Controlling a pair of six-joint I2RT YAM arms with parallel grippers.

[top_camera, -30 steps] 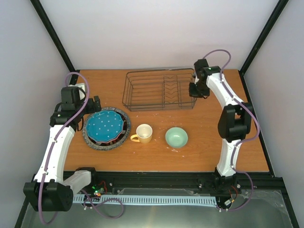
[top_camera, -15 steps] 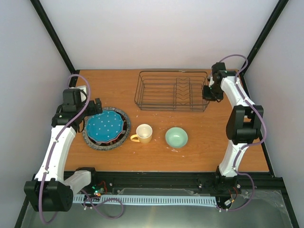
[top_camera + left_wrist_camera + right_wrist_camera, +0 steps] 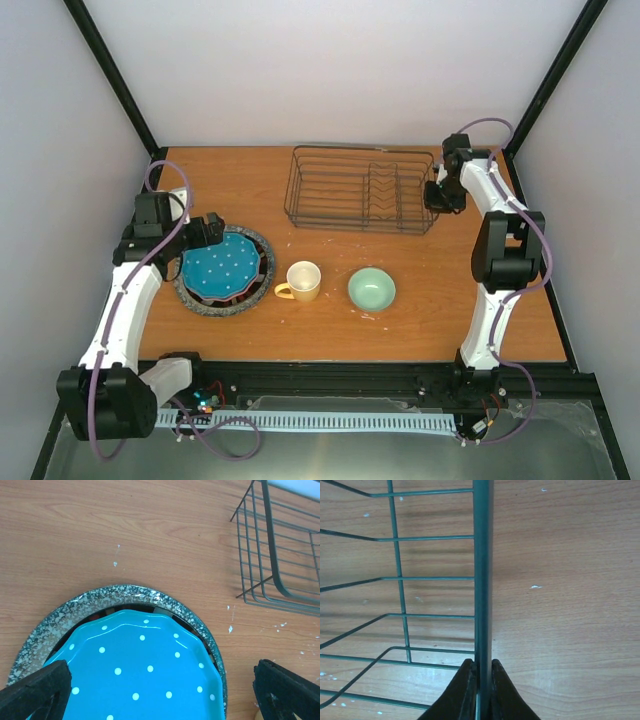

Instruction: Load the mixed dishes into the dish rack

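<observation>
Jaws of the right gripper (image 3: 481, 666) pinched tight on the right-end top wire of the rectangular black wire dish rack (image 3: 362, 190), with thin upright dividers inside. Left gripper (image 3: 205, 232) well left of the dish rack, fingers spread wide, hovering over the far edge of a stack: teal white-dotted plate (image 3: 222, 266) on top, large grey speckled plate (image 3: 125, 592) at the bottom. Yellow mug (image 3: 302, 280) on the near side of the dish rack, off its left end; pale green bowl (image 3: 371, 289) on the near side too, opposite the dish rack's middle. Both apart from it, on the orange wooden table (image 3: 440, 310).

Likely a robotics lab booth: blank white panels (image 3: 340, 70), black frame posts (image 3: 112, 72), wooden tabletop (image 3: 420, 320), black base rail (image 3: 330, 381).
</observation>
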